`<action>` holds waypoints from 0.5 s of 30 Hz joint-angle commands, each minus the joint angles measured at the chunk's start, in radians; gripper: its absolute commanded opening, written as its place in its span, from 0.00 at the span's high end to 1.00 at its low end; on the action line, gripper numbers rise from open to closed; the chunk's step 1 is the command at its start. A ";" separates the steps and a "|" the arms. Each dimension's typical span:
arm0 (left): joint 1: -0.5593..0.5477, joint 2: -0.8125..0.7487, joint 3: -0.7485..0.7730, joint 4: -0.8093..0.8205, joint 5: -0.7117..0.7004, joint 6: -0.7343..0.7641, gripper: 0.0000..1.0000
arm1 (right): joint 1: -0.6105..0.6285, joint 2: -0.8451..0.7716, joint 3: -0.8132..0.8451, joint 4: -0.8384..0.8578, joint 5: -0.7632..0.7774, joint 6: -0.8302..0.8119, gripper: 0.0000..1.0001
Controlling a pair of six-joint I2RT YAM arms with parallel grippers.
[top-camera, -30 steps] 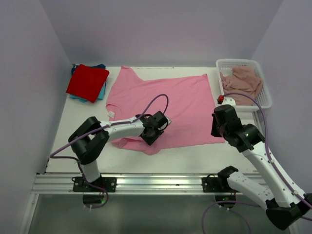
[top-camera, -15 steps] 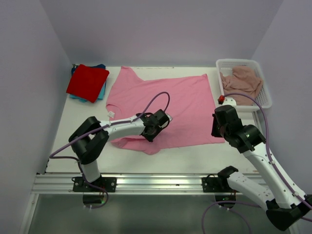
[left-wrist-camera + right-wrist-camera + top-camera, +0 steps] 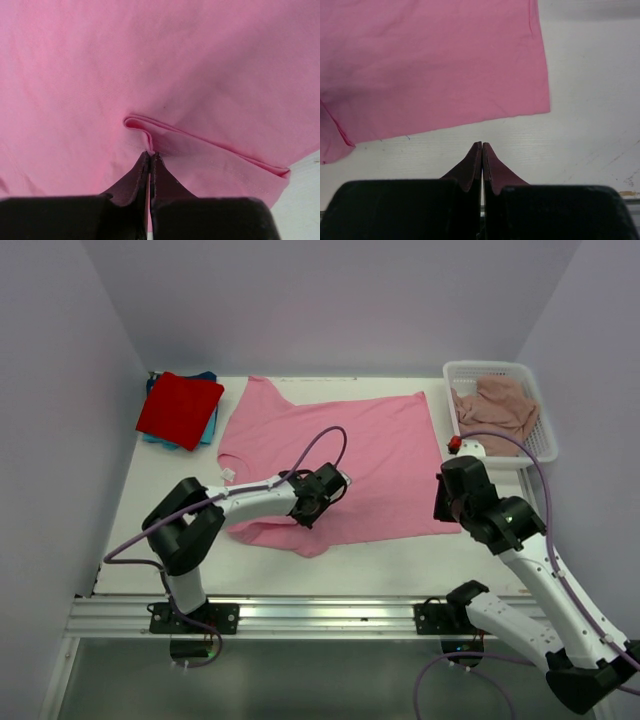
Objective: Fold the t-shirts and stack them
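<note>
A pink t-shirt lies spread across the middle of the white table. My left gripper sits over its near left part and is shut on a raised pinch of the pink fabric; a folded hem runs off to the right. My right gripper is shut and empty, hovering over bare table just in front of the shirt's near right corner. In the right wrist view the closed fingertips are a little short of the shirt's edge.
A folded red shirt lies on a blue one at the far left corner. A white basket holding brownish-pink clothes stands at the far right. The grey wall closes the back.
My left gripper has moved slightly away from the arm bases, closing on the pink fabric. The right arm has barely moved.
</note>
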 commanded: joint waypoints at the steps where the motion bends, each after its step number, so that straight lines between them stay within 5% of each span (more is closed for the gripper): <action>1: 0.007 -0.004 0.023 0.027 -0.020 0.017 1.00 | 0.004 -0.013 0.034 -0.016 0.023 0.015 0.99; 3: 0.008 -0.026 0.032 0.019 -0.032 0.008 1.00 | 0.005 -0.007 0.026 -0.017 0.055 0.027 0.99; 5: 0.008 -0.069 0.043 0.002 -0.043 -0.001 1.00 | 0.004 0.019 0.017 -0.034 0.081 0.058 0.87; 6: 0.008 -0.092 0.052 -0.004 -0.043 -0.010 1.00 | 0.004 0.030 0.012 -0.045 0.127 0.096 0.70; 9: 0.008 -0.191 0.071 -0.017 -0.044 -0.035 1.00 | 0.004 0.117 -0.009 -0.074 0.222 0.166 0.41; 10: 0.008 -0.213 0.075 -0.033 -0.044 -0.041 1.00 | 0.004 0.145 -0.027 -0.079 0.292 0.223 0.21; 15: 0.008 -0.360 0.107 -0.115 -0.066 -0.101 1.00 | -0.048 0.214 -0.044 -0.103 0.402 0.455 0.15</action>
